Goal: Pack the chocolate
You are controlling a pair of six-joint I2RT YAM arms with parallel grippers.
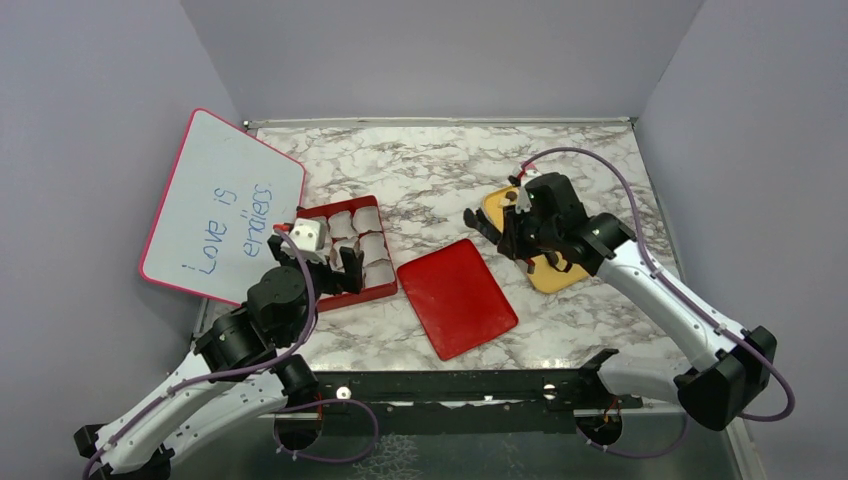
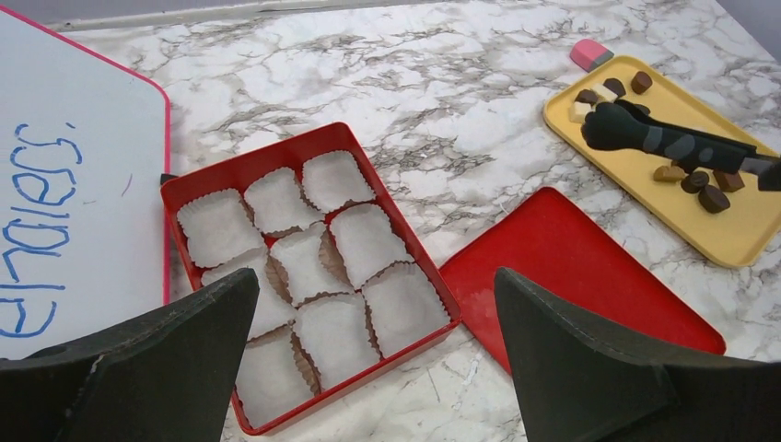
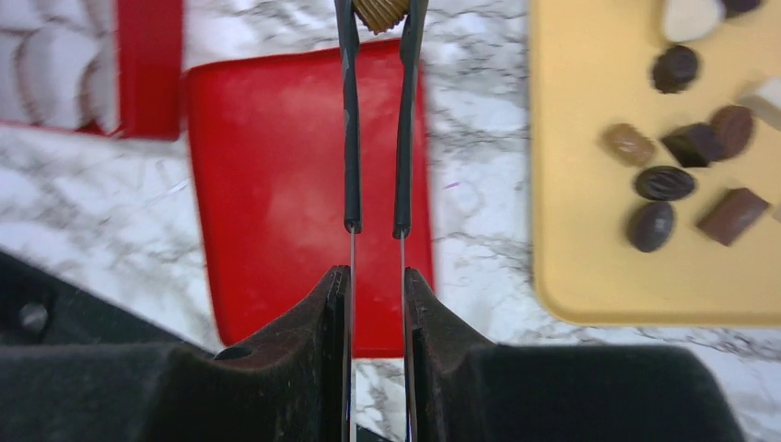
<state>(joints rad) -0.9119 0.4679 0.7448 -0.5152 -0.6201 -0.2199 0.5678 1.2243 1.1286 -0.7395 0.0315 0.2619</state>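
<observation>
Several chocolate pieces (image 3: 663, 182), dark brown and tan, lie on a yellow tray (image 3: 589, 184) at the right. My right gripper (image 3: 378, 272) is shut on black tongs (image 3: 350, 138). The tongs pinch a tan ribbed chocolate (image 3: 380, 11) at their tip, above the far edge of the red lid (image 3: 276, 166). From above, the right gripper (image 1: 515, 225) hangs at the tray's left edge. The red box (image 2: 230, 170) holds white paper cups (image 2: 276, 198), all without chocolate. My left gripper (image 2: 373, 276) is wide open over the box's near end and holds nothing.
The red lid (image 1: 457, 297) lies flat between the box (image 1: 375, 290) and the yellow tray (image 1: 555, 275). A whiteboard with blue writing (image 1: 220, 205) leans at the left wall. A pink eraser (image 2: 589, 53) sits beyond the tray. Grey walls close in three sides.
</observation>
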